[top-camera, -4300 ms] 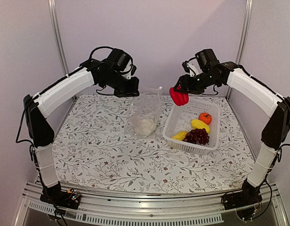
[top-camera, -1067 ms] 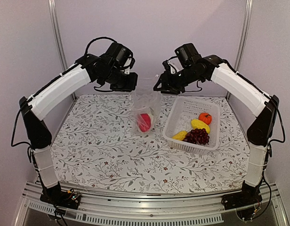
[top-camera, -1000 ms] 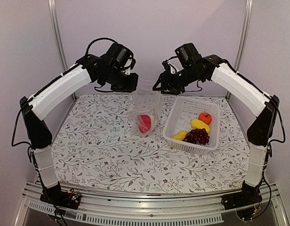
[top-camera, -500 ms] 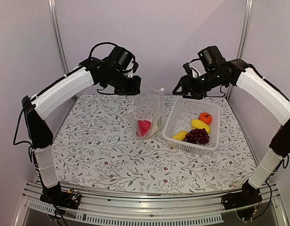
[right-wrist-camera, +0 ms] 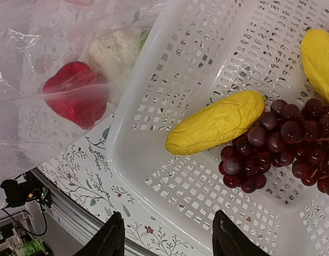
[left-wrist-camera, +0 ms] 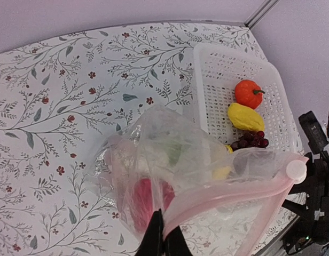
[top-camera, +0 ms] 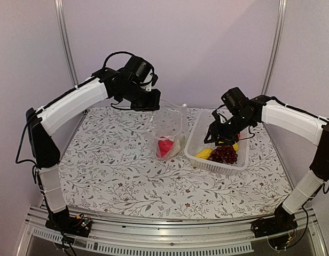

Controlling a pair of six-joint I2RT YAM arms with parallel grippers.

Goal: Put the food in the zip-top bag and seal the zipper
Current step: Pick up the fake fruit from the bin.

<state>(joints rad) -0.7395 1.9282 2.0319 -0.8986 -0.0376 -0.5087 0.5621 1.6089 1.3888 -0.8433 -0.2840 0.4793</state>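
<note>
W/ L gripper [left-wrist-camera: 163, 242] pinched shut on the zip-top bag [left-wrist-camera: 170, 154] rim, red pepper [right-wrist-camera: 76, 98] already inside, my R gripper [right-wrist-camera: 170, 237] hangs part open over the basket [right-wrist-camera: 170, 69], so I'd straddle the yellow piece [right-wrist-camera: 215, 124] crosswise, clear of the grape bunch [right-wrist-camera: 276, 144].

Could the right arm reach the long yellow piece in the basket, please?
Probably yes: the right gripper hangs open over the basket, and the long yellow piece lies uncovered below, only the grape bunch touching it.
</note>
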